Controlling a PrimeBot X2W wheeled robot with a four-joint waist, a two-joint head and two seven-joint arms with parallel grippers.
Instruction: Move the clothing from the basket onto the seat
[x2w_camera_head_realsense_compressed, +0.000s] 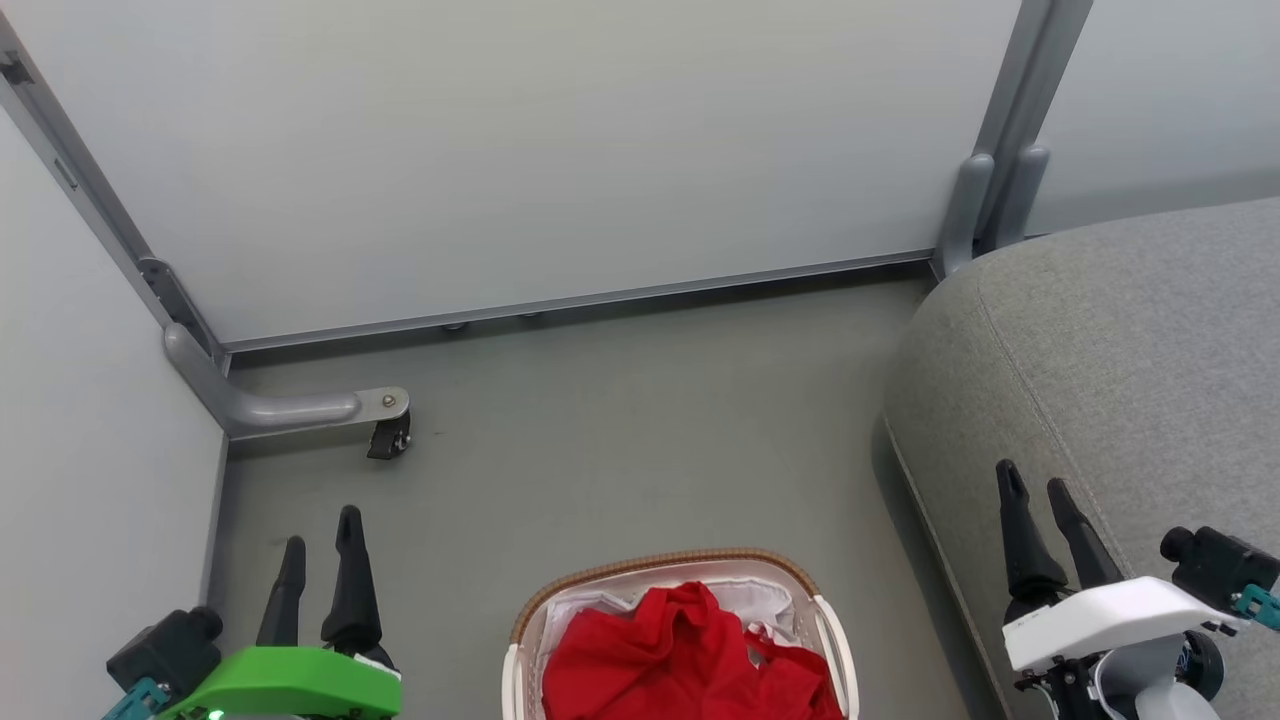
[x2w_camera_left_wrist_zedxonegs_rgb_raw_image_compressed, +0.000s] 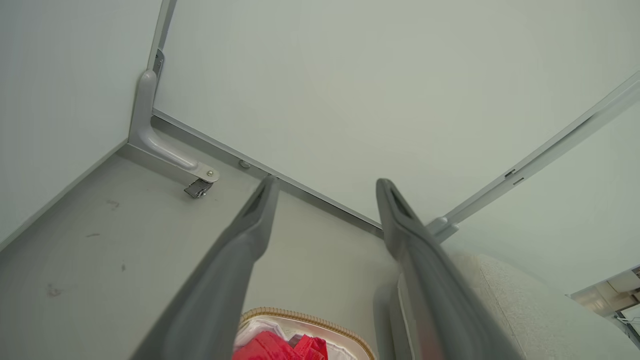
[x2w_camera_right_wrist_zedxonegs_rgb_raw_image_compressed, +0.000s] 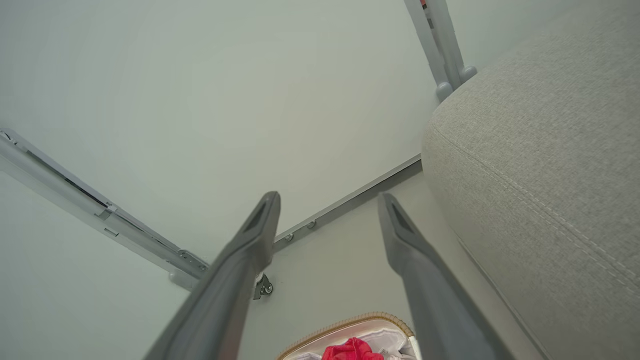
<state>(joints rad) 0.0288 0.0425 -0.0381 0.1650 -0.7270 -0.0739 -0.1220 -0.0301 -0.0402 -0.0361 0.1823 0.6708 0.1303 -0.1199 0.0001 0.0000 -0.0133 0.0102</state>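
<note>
The white basket (x2w_camera_head_realsense_compressed: 830, 640) with its brown woven rim stands on the floor at the bottom centre of the head view, cut off by the frame edge. Bright red clothing (x2w_camera_head_realsense_compressed: 685, 655) is heaped inside it over the white liner. The grey seat (x2w_camera_head_realsense_compressed: 1120, 370) rises to the right of the basket. My left gripper (x2w_camera_head_realsense_compressed: 320, 540) is open over the floor, left of the basket. My right gripper (x2w_camera_head_realsense_compressed: 1035, 490) is open above the seat's front edge. Both wrist views catch the basket's far rim (x2w_camera_left_wrist_zedxonegs_rgb_raw_image_compressed: 305, 316) (x2w_camera_right_wrist_zedxonegs_rgb_raw_image_compressed: 350, 322) and a bit of the red clothing (x2w_camera_left_wrist_zedxonegs_rgb_raw_image_compressed: 280, 347) (x2w_camera_right_wrist_zedxonegs_rgb_raw_image_compressed: 352, 350) between empty fingers.
Pale partition walls (x2w_camera_head_realsense_compressed: 560, 140) close off the back and left. A metal foot with a caster (x2w_camera_head_realsense_compressed: 385, 425) juts onto the grey floor (x2w_camera_head_realsense_compressed: 640, 430) at the left corner, and a grey post (x2w_camera_head_realsense_compressed: 985, 200) stands behind the seat.
</note>
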